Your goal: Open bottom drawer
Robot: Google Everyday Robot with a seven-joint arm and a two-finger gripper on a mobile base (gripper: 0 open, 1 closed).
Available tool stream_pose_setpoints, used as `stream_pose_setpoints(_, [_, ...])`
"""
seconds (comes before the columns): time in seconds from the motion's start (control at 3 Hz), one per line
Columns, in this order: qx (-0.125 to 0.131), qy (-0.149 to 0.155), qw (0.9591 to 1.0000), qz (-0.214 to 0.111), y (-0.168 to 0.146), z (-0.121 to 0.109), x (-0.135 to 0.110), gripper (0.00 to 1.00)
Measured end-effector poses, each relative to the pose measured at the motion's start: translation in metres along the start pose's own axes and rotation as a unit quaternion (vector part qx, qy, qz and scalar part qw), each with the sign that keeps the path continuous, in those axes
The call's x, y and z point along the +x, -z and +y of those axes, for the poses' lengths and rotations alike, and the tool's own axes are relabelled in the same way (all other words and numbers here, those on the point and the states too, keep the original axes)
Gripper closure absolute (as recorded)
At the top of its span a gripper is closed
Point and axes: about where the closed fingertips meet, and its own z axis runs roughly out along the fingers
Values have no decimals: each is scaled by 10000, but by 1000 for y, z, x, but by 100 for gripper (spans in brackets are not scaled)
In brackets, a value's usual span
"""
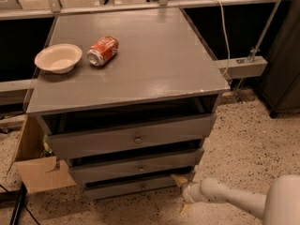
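The grey cabinet (pixel 140 78) has three drawers, each with a dark gap above its front. The bottom drawer (pixel 126 188) is the lowest and slimmest, with a small round knob (pixel 143 187) at its centre. It stands out a little from the cabinet. My gripper (pixel 181 193) is low at the right end of the bottom drawer's front, close to the floor. Its tan fingers (pixel 178 179) are spread apart, the upper one by the drawer's right corner. The white arm (pixel 225 198) reaches in from the lower right.
A white bowl (pixel 58 57) and a red soda can (pixel 103 50) lie on the cabinet top. A cardboard box (pixel 35 168) stands against the cabinet's left side. A dark unit (pixel 286 55) stands at the right. A cable (pixel 224 32) hangs behind. The floor is speckled.
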Motion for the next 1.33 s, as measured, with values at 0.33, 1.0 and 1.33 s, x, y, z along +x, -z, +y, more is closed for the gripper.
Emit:
stream_pose_setpoints(0.33, [134, 51, 9998, 131, 1, -7, 5, 0])
stream_pose_setpoints(1.0, [243, 182, 9991, 288, -10, -22, 8, 0])
stream_pose_setpoints(1.33, [244, 156, 9990, 335, -17, -30, 12, 0])
